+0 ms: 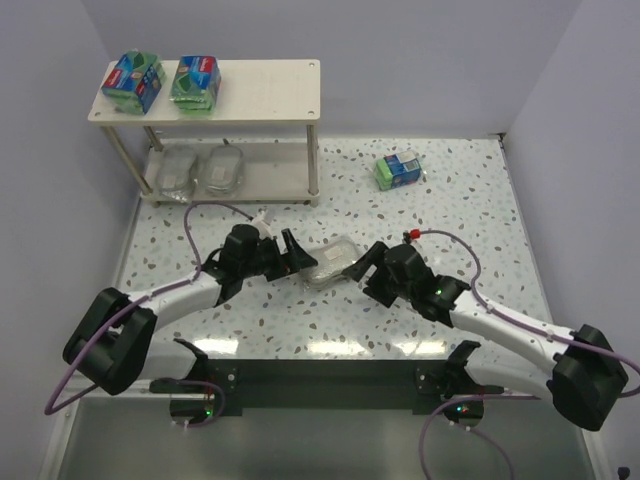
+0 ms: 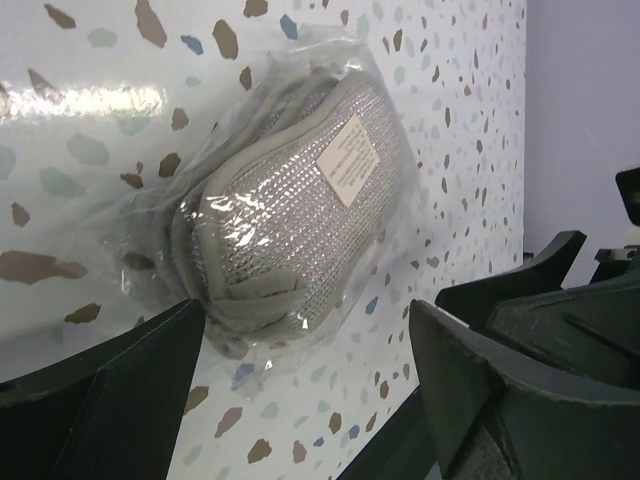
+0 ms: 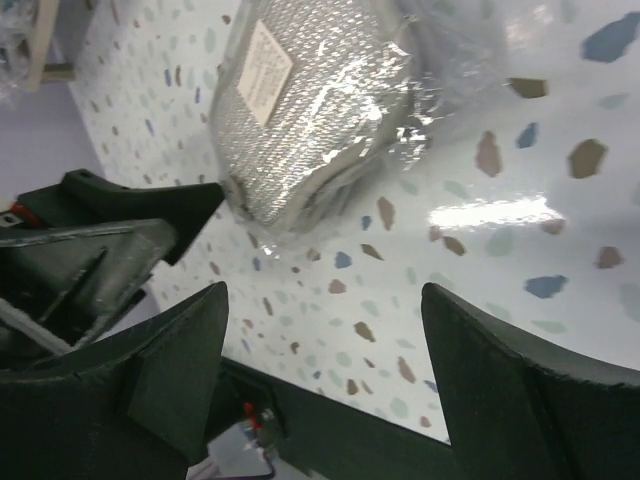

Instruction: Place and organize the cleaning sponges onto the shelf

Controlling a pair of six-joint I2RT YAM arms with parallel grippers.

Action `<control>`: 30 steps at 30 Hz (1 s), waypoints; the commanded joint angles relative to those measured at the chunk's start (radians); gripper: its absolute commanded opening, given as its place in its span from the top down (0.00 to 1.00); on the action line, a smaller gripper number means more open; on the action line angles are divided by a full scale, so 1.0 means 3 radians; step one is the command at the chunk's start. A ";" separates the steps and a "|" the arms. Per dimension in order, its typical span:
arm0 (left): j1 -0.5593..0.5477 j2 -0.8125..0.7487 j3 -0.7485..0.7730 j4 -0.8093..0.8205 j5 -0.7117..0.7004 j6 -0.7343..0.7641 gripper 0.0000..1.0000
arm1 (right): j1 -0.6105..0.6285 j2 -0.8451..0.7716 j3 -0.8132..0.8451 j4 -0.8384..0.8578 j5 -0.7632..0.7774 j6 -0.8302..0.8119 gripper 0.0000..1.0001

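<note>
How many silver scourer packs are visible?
3 scourers: two side by side on the shelf's lower board, one on the table between the left gripper and right gripper. None seems hidden.

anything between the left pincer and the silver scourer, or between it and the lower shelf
Nothing visible. The open left pincer faces the scourer directly, and only bare tabletop lies between it and the shelf's lower board, whose right half is free.

A white tabletop (image 1: 480, 195) flecked with brown, blue and green chips fills the middle of the overhead view (glossy enough to show bright streaks of light). Plain pale lilac walls (image 1: 420, 60) run along the top and both sides.
</note>
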 commanded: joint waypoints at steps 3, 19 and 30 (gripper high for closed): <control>-0.0170 0.0169 0.0406 0.0040 -0.0245 -0.0114 0.13 | -0.0024 -0.0346 0.0206 -0.0778 0.0550 -0.0576 0.18; -0.0319 -0.0009 0.0571 -0.0977 -0.0874 -0.0114 0.22 | -0.0908 -0.0020 0.0758 -0.1024 0.0500 -0.1844 0.22; -0.0380 0.0153 0.0519 -0.0917 -0.0803 -0.0150 0.22 | -0.0944 0.1279 0.1412 -0.0481 -0.0088 -0.2642 1.00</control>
